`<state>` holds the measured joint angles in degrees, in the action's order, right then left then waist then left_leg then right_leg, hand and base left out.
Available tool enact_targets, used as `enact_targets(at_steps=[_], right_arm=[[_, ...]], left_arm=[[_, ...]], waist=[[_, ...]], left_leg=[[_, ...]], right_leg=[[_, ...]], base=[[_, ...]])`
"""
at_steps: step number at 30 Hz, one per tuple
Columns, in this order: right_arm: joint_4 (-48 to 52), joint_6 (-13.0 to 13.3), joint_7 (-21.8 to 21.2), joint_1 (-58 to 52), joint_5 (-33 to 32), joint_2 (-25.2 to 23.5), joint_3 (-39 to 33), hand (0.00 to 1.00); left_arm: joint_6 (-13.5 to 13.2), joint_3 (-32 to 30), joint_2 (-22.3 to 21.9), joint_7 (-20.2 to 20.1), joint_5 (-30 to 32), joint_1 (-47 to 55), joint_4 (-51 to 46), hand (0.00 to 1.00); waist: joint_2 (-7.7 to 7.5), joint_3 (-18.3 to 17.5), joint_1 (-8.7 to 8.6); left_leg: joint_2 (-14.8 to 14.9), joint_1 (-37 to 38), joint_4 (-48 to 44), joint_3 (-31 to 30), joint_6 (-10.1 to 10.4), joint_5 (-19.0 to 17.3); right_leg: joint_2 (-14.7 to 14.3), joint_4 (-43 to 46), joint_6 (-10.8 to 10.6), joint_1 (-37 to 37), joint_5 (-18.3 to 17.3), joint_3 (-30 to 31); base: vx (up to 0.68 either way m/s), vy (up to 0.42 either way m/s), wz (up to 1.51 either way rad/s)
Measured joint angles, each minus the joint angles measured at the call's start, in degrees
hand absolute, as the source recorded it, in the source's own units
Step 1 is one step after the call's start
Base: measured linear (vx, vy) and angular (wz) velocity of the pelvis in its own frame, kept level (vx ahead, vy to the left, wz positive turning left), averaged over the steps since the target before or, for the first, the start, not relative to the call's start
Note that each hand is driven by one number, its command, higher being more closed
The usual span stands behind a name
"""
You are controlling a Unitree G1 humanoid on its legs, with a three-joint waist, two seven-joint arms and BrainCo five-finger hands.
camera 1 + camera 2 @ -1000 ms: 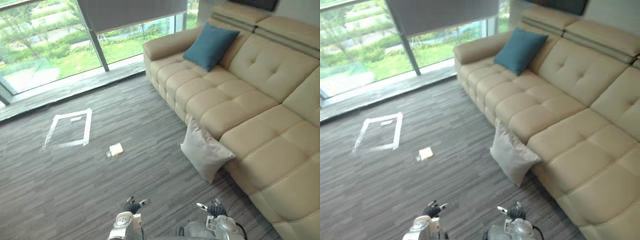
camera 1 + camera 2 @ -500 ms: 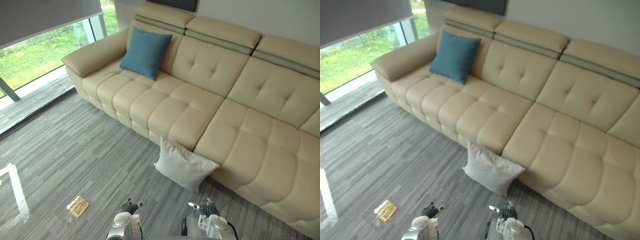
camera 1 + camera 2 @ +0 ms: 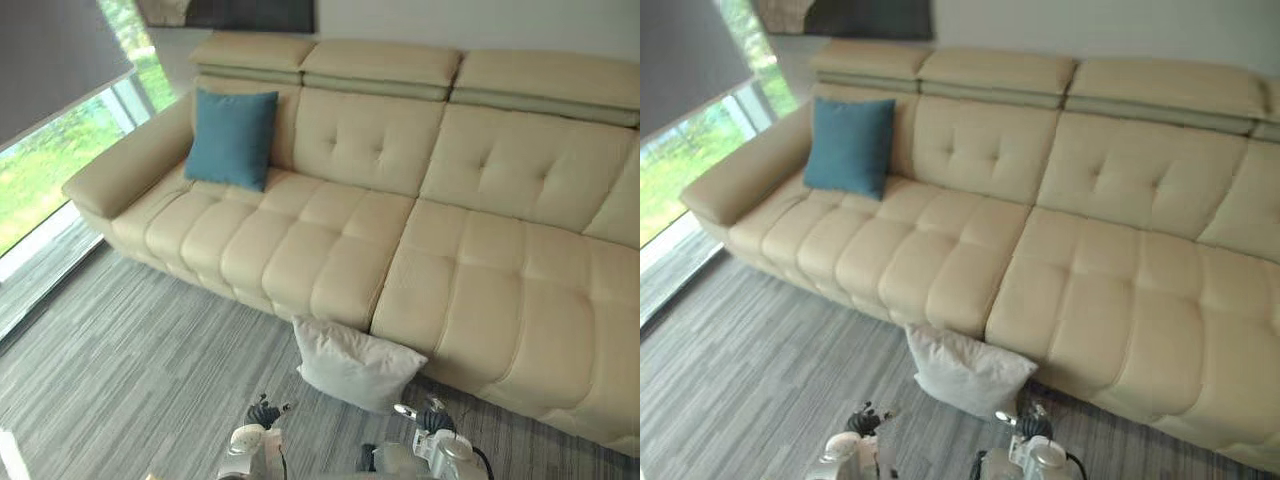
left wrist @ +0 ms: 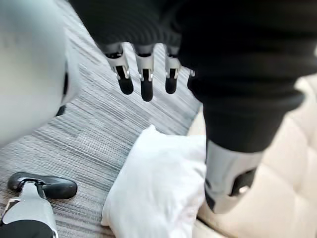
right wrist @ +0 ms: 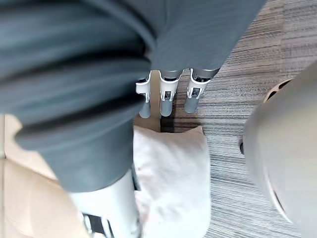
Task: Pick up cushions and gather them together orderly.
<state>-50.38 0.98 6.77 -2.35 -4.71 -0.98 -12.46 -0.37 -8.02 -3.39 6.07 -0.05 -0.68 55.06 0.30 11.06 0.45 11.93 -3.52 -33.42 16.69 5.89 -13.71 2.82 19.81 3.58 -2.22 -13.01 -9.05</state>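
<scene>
A white cushion (image 3: 355, 365) lies on the floor, leaning against the front of the beige sofa (image 3: 480, 250) near its middle. A blue cushion (image 3: 232, 138) stands upright on the sofa's left seat against the backrest. My left hand (image 3: 263, 412) and right hand (image 3: 432, 418) hang low at the near edge, short of the white cushion and apart from it. In the left wrist view the left hand's fingers (image 4: 143, 79) hang straight and hold nothing, with the white cushion (image 4: 158, 188) past them. The right hand's fingers (image 5: 166, 99) are also straight and empty above the white cushion (image 5: 173, 173).
The long sofa spans the far side, its left armrest (image 3: 120, 175) near a tall window (image 3: 45, 150). Grey striped carpet (image 3: 130, 370) stretches between me and the sofa on the left.
The camera has swung to the right, so the sofa now faces me squarely and the taped square and small yellow thing on the floor have almost left the picture. Both hands stay low and empty.
</scene>
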Motion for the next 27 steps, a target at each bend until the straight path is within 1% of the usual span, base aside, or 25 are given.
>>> enact_targets(at_steps=[1,2,3,4,5,6,7,9,10,11,15,17,18,19,20,21,22,23,24,25,26,27], right_arm=[[-0.1,0.0,0.1,0.0,0.0,0.0,0.0,0.0],[-0.2,0.0,0.1,-0.1,0.0,0.0,0.0,0.0],[-0.4,0.0,0.2,-0.2,0.0,0.1,0.3,0.0],[-0.4,0.0,0.2,-0.2,0.0,0.8,0.9,0.0],[-1.2,-0.1,0.2,-0.2,0.0,0.8,1.3,0.0],[-1.4,0.0,0.1,-0.9,0.0,0.6,1.4,0.0],[-1.9,0.0,0.1,-1.5,0.0,0.0,1.3,0.0],[-3.0,-0.1,0.2,-1.5,0.0,-0.7,0.7,0.0],[-3.3,-0.1,0.1,-1.7,0.0,-1.0,-0.4,0.0],[-3.5,-0.2,0.2,-1.7,0.0,-1.0,-1.0,0.0],[-3.4,-0.1,0.7,-1.5,-0.4,-0.7,-2.3,0.0],[-3.6,0.0,1.3,-1.0,-1.7,0.0,-3.2,0.0],[-3.7,0.2,2.3,-0.4,-3.7,1.3,-3.9,0.0],[-3.3,0.8,3.4,0.9,-5.6,1.6,-5.4,0.0],[-2.6,0.8,4.1,2.3,-7.0,1.9,-5.6,0.0],[-1.9,1.2,4.5,2.9,-7.7,2.1,-5.7,0.0],[-1.8,1.2,4.6,3.5,-7.8,2.1,-5.9,0.0],[-1.5,1.3,4.8,4.1,-7.9,2.5,-6.1,0.0],[0.1,1.3,5.1,4.5,-9.0,3.3,-6.6,0.0],[0.6,1.5,5.3,4.8,-9.2,3.7,-6.7,0.0],[2.5,2.1,6.1,6.1,-10.7,4.8,-6.8,0.0],[3.2,2.6,6.8,8.9,-11.6,6.0,-7.3,0.0]], left_arm=[[-0.1,0.0,-0.1,0.0,0.0,-0.2,0.0,0.0],[-0.1,0.0,-0.1,0.1,0.0,-0.2,0.1,0.0],[-0.1,0.0,-0.1,0.2,0.0,-0.1,0.3,0.0],[-0.1,0.1,-0.1,0.2,0.0,0.0,1.1,0.0],[-0.2,-0.2,0.3,0.3,0.0,-0.4,1.7,0.0],[-0.1,-0.5,0.5,0.5,0.0,-0.3,2.1,0.0],[-0.1,-0.5,0.5,0.4,0.0,-0.4,2.8,0.0],[-0.1,-0.1,0.3,0.3,0.0,-0.3,3.7,0.0],[0.1,0.1,0.0,0.3,0.0,-0.2,4.1,0.0],[0.1,0.1,-0.1,0.3,0.0,-0.2,4.1,0.0],[0.0,0.1,0.1,1.1,0.0,0.1,4.0,0.0],[0.0,0.1,0.3,1.5,-0.1,-0.2,4.1,0.0],[-0.2,-0.1,0.5,2.8,-0.7,-1.5,3.7,0.0],[-0.4,-0.3,1.2,4.2,-3.2,-3.7,1.5,0.0],[-0.7,-1.8,2.1,5.4,-5.1,-5.3,-0.5,0.0],[-0.8,-2.3,2.8,6.2,-6.4,-6.1,-1.2,0.0],[-0.8,-2.4,3.9,6.3,-6.8,-6.7,-1.6,0.0],[-0.7,-2.5,4.2,6.3,-6.9,-6.9,-2.3,0.0],[-0.7,-3.0,4.4,6.3,-7.2,-7.6,-4.2,0.0],[-0.8,-3.3,4.5,6.4,-7.7,-8.1,-5.6,0.0],[-1.7,-4.3,4.8,7.8,-9.4,-10.4,-8.8,0.0],[-2.1,-4.5,6.1,8.9,-10.9,-13.3,-10.1,0.0]], waist=[[-0.15,-0.1,0.17],[-0.21,-0.1,0.31],[-0.04,-0.3,0.34],[1.14,-1.0,0.43],[0.32,-1.5,0.51],[-0.69,-2.7,0.29],[-1.96,-3.8,0.4],[-2.91,-4.4,0.51],[-3.11,-4.5,0.48],[-2.65,-4.6,0.54],[-1.82,-4.6,0.94],[-0.8,-3.5,1.0],[-0.58,-1.4,1.64],[-0.81,1.0,1.65],[-1.1,2.3,1.57],[-1.53,3.6,1.82],[-2.72,5.4,2.06],[-2.4,6.6,2.14],[-2.1,8.0,2.09],[-1.88,8.0,2.09],[-2.2,7.7,1.99],[-2.09,8.5,2.31]], left_leg=[[-1.8,-0.4,6.7,-4.5,-0.1,0.1],[-2.9,-0.3,9.9,-6.9,-0.3,0.4],[-4.1,0.1,14.8,-10.2,-0.7,2.1],[-3.5,0.8,18.4,-11.1,-0.8,6.5],[-3.7,1.9,18.3,-9.8,1.2,5.8],[-4.4,2.4,19.2,-8.5,0.8,5.6],[-5.3,3.1,20.5,-7.0,0.7,5.6],[-6.3,4.9,22.6,-4.7,0.6,5.6],[-7.4,7.2,24.1,-3.5,0.6,5.6],[-7.8,8.8,25.6,-2.7,0.6,5.6],[-7.5,9.8,27.0,-2.0,0.2,5.9],[-7.2,9.6,27.2,-1.6,0.1,6.0],[-6.9,6.9,25.0,-1.9,-0.2,5.8],[-6.3,-1.3,16.9,-3.9,-1.6,4.2],[-5.8,-8.6,10.4,-5.8,-2.0,3.0],[-5.2,-11.4,8.0,-6.4,-1.2,1.0],[-5.3,-12.4,5.7,-6.4,-1.3,0.5],[-5.2,-13.6,3.7,-7.1,-1.1,-0.1],[-5.2,-17.4,0.5,-8.6,-0.9,-1.5],[-5.3,-20.1,-1.1,-9.3,-1.0,-1.5],[-5.4,-28.4,-5.8,-10.4,-1.7,-1.6],[-5.2,-35.0,-9.0,-11.1,-1.5,-1.8]], right_leg=[[-0.1,0.1,-0.7,0.0,-0.4,2.4],[-0.3,0.3,-1.2,0.0,-0.6,3.7],[-0.7,0.8,-2.0,-0.1,-1.0,6.1],[-2.0,1.7,-3.0,-0.4,-1.6,8.2],[-1.8,2.5,-3.8,-0.6,-2.1,10.2],[-1.0,1.7,-4.8,-0.7,-1.8,10.8],[0.0,0.5,-5.2,-0.6,-1.7,12.0],[1.1,-1.4,-6.5,0.6,-0.8,13.6],[2.1,-3.4,-7.1,2.6,-0.5,14.0],[2.4,-4.1,-7.3,3.3,-0.4,14.4],[1.9,-4.0,-7.3,3.3,-0.3,14.7],[1.5,-2.6,-7.3,2.4,-0.3,14.5],[1.3,1.9,-7.2,-1.1,-0.4,13.9],[1.4,7.7,-7.0,-7.7,-0.6,12.4],[1.4,12.0,-6.7,-13.5,-1.2,11.1],[1.2,13.2,-6.6,-15.2,-2.9,10.7],[1.5,14.1,-5.7,-15.5,-5.0,11.0],[1.5,15.4,-5.7,-16.0,-5.5,10.3],[1.6,17.9,-5.7,-18.7,-7.1,9.4],[1.7,19.5,-5.5,-21.1,-7.2,9.1],[2.2,24.1,-5.1,-28.8,-7.6,8.7],[2.3,27.4,-5.2,-35.2,-8.4,8.5]], base=[[0.2,0.171,-0.88],[0.2,0.198,-1.06],[0.25,0.306,-1.1],[0.23,0.283,-1.14],[0.23,0.275,-0.84],[0.16,0.205,-0.6],[0.2,0.24,-0.54],[0.22,0.27,-0.48],[0.17,0.212,-0.34],[0.09,0.131,-0.26],[0.04,0.015,-0.12],[-0.04,-0.064,-0.04],[-0.24,-0.13,0.34],[-0.33,-0.132,0.57],[-0.34,-0.106,0.66],[-0.26,-0.063,0.28],[-0.22,-0.064,0.13],[-0.29,-0.049,0.24],[-0.23,-0.027,0.36],[-0.33,-0.016,0.56],[-0.29,-0.013,0.45],[-0.42,-0.013,0.37]])
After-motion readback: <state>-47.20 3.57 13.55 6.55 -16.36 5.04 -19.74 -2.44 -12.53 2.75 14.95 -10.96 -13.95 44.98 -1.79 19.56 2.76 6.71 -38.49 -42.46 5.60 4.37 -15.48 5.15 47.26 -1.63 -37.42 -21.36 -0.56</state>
